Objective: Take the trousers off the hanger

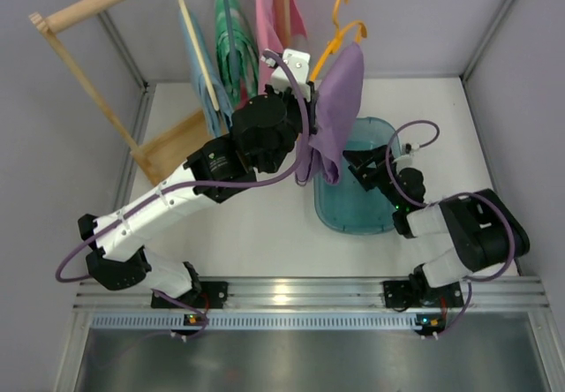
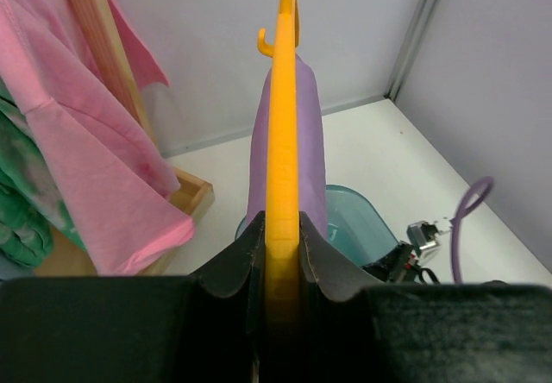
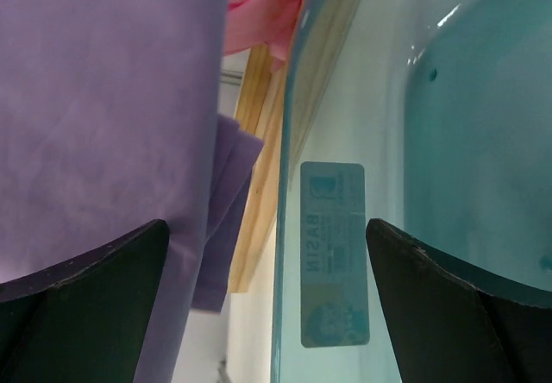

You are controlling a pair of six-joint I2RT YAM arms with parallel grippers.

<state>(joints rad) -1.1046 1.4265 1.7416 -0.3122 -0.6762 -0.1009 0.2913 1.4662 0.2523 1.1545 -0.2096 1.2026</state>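
Lilac trousers (image 1: 334, 118) hang folded over the orange hanger (image 2: 282, 193), draped down over the left side of the teal basin (image 1: 349, 220), so your main risk is a bad grab. In the right wrist view, the basin's wall and its label (image 3: 335, 254) sit between the fingers of your right pincer (image 3: 266, 228). The cloth lies only in front of the finger at the left of that view. Close now and you would likely clamp the plastic wall, or catch a thin edge of cloth that slips out on the first tug. I judge you should shift toward the cloth first.

A hard sideways pull could also twist the hanger in its grip, since it is pinched at one narrow spot on a thin bar. The pink garment (image 2: 95, 167) hangs just beside the hanger; swing that way and you may snag it.

Your left pincer (image 2: 282, 238) is closed down to a narrow gap, both pads pressing the hanger's orange bar and holding it edge-on to the wrist camera. Your right pincer is spread wide and holds nothing. I cannot tell whether its finger actually touches the trousers.
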